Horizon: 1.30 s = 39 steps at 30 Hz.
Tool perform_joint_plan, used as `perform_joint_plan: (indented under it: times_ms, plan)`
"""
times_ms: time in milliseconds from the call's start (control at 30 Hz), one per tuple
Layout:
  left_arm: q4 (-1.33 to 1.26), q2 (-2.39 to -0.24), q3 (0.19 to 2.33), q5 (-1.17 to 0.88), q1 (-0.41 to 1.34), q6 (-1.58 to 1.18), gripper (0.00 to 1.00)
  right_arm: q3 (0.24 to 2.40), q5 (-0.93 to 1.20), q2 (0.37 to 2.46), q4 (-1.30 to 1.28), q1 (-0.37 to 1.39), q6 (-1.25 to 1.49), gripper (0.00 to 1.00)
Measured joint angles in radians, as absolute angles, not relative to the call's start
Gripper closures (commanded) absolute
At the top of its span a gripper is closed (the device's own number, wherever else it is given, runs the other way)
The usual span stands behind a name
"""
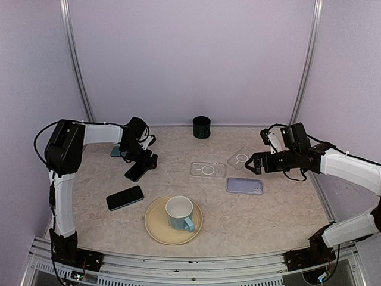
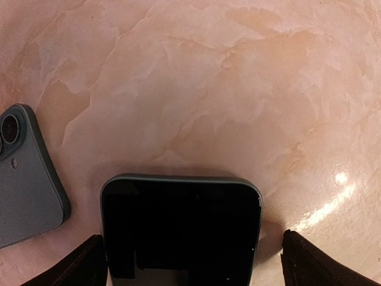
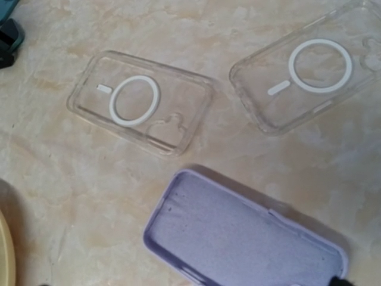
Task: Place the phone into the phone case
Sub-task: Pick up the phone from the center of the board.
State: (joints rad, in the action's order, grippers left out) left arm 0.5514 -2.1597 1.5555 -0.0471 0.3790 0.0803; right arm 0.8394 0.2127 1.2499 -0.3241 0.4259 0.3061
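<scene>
The left fingers [image 2: 74,268] stand apart, dark and matte. Between them a phone [image 2: 181,229] lies flat on the bench [image 2: 226,89], glossy black screen up, its corners rounded. The edge towards one finger sits just beside it, and a strip of bare bench shows before the other finger. Outside those fingers, to one side, lies a second phone [image 2: 24,179], back up, with a smooth grey-green shell and round camera lenses at its corner. The bench top is a mottled, marbled beige with a soft sheen.

The right fingers [image 1: 257,157] are also spread and hold nothing. Ahead of them lie two clear cases, one [image 3: 143,101] farther out and one [image 3: 309,77] nearer. Both are thin, glassy rectangles, each with a white ring and a short white bar inside. Just below the fingers lies a lilac case [image 3: 238,238], open side up, opaque with a soft, felt-like lining and a raised rim.
</scene>
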Motion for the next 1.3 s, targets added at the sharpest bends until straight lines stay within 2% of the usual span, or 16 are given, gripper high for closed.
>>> perform_joint_plan:
  times_ms: [367,700,900,967,1267,1300]
  plan:
    - [0.569,-2.151,1.541,-0.037,0.383,0.121,0.01,0.839,0.213,1.250,-0.324,0.430,0.305,0.00]
    - [0.579,-2.138,1.524,-0.035,0.378,0.128,0.22,0.839,0.213,1.250,-0.323,0.430,0.305,0.00]
    - [0.580,-2.135,1.520,-0.035,0.378,0.133,0.44,0.839,0.212,1.251,-0.317,0.430,0.305,0.00]
    - [0.579,-2.135,1.520,-0.035,0.378,0.132,0.49,0.839,0.213,1.253,-0.316,0.430,0.305,0.00]
    - [0.570,-2.129,1.517,-0.021,0.384,0.133,0.98,0.839,0.229,1.268,-0.302,0.430,0.308,0.00]
    - [0.566,-2.127,1.513,-0.015,0.387,0.132,1.00,0.839,0.231,1.270,-0.301,0.430,0.308,0.00]
